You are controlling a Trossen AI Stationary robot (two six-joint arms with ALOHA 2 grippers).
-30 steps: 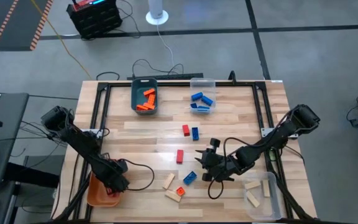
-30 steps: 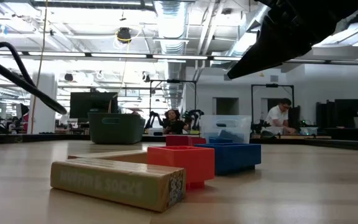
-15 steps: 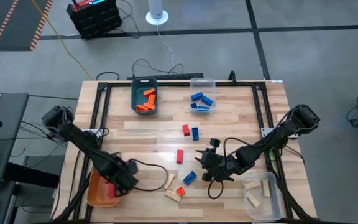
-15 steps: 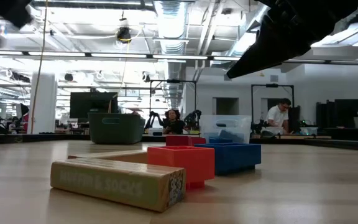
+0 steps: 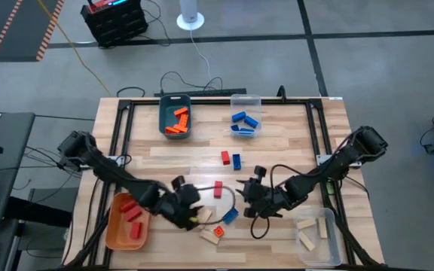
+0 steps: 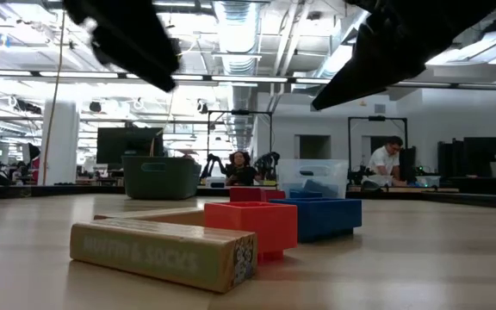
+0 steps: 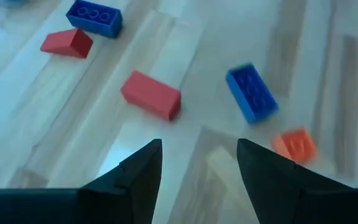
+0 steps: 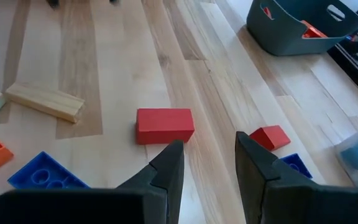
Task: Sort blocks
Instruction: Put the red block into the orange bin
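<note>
My left hand (image 7: 197,163) hovers spread over the bench (image 5: 292,143), lining up the red block (image 7: 150,94); right hand (image 8: 207,163) waits spread nearby.

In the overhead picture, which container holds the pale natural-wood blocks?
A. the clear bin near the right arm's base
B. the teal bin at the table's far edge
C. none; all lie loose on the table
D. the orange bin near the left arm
A: three pale natural-wood blocks lie inside the clear plastic bin at the table's near right corner, while others remain loose on the wooden table.
</note>
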